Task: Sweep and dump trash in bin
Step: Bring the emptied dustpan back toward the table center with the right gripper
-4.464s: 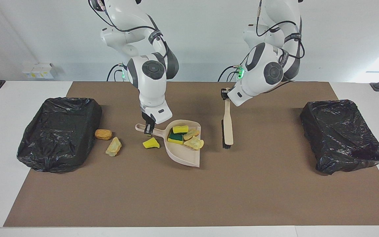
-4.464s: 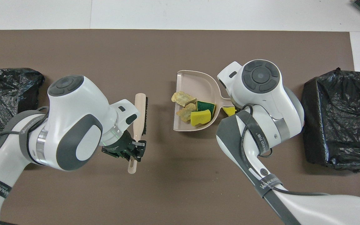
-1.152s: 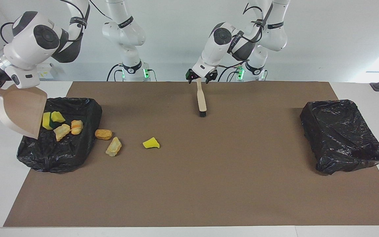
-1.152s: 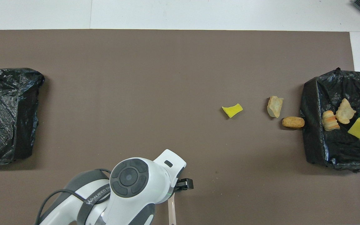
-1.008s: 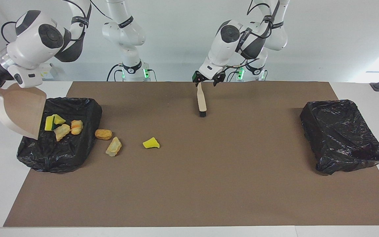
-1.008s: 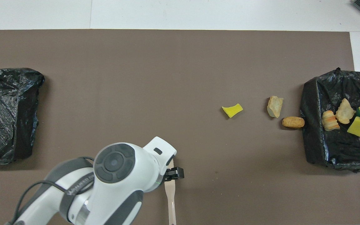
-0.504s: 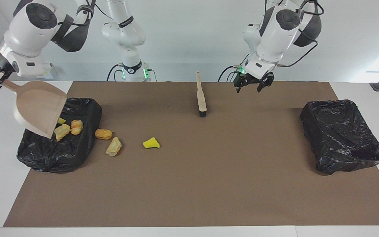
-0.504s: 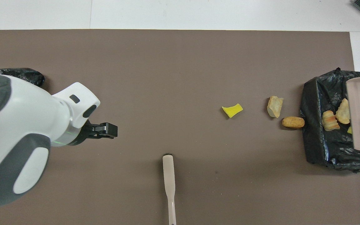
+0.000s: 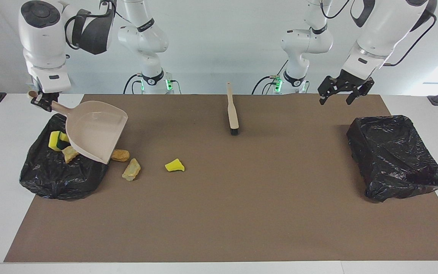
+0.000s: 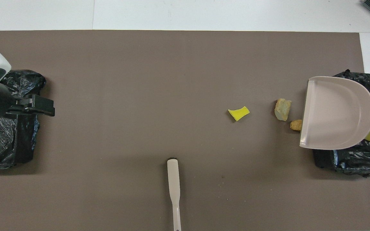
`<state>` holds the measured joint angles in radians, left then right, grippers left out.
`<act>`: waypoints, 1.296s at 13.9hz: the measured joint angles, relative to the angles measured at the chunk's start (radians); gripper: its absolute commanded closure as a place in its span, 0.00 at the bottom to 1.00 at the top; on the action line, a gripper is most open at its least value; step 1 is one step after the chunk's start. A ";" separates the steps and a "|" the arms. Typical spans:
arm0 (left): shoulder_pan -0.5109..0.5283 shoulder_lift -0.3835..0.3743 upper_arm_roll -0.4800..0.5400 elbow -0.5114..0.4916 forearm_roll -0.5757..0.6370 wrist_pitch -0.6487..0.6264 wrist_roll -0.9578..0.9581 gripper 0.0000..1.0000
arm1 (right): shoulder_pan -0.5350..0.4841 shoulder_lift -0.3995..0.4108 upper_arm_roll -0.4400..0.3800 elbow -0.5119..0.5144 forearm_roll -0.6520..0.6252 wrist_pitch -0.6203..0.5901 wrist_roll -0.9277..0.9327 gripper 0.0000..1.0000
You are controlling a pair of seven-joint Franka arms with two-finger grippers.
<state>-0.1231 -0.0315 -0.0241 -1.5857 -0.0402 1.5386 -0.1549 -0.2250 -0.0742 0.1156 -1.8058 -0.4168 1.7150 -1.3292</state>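
My right gripper [image 9: 41,102] is shut on the handle of the beige dustpan [image 9: 93,131], which hangs empty and tilted over the inner edge of the black-bagged bin [image 9: 51,179] at the right arm's end. Yellow sponge pieces [image 9: 55,140] and a tan chunk [image 9: 69,154] lie in that bin. On the mat beside the bin lie an orange-brown lump [image 9: 121,155], a tan chunk [image 9: 131,170] and a yellow piece [image 9: 174,165]. From above the dustpan [image 10: 336,112] covers part of the lump [image 10: 295,125]. My left gripper [image 9: 340,95] is open and empty, up in the air.
The beige brush [image 9: 233,110] lies alone on the mat, close to the robots at the table's middle. A second black-bagged bin [image 9: 397,156] stands at the left arm's end, and my left gripper [image 10: 43,106] is over its inner edge.
The scraps went from the dustpan into the bin. The dustpan has swung back toward the mat. My left gripper let go of the brush and moved toward the left arm's end.
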 measured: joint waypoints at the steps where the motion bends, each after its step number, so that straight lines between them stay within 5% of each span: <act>1: 0.003 0.012 -0.001 0.025 0.010 -0.014 0.002 0.00 | 0.021 -0.009 0.000 -0.013 0.029 -0.012 0.086 1.00; 9: 0.010 0.030 -0.020 0.088 0.021 -0.061 0.008 0.00 | 0.191 -0.018 0.006 -0.044 0.261 -0.029 0.862 1.00; 18: 0.036 0.030 -0.007 0.088 0.050 -0.069 0.076 0.00 | 0.461 0.167 0.007 -0.007 0.480 0.174 1.555 1.00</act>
<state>-0.0871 -0.0013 -0.0310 -1.4981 0.0095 1.4693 -0.0786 0.2361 0.0926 0.1231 -1.8123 0.0632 1.8892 0.2260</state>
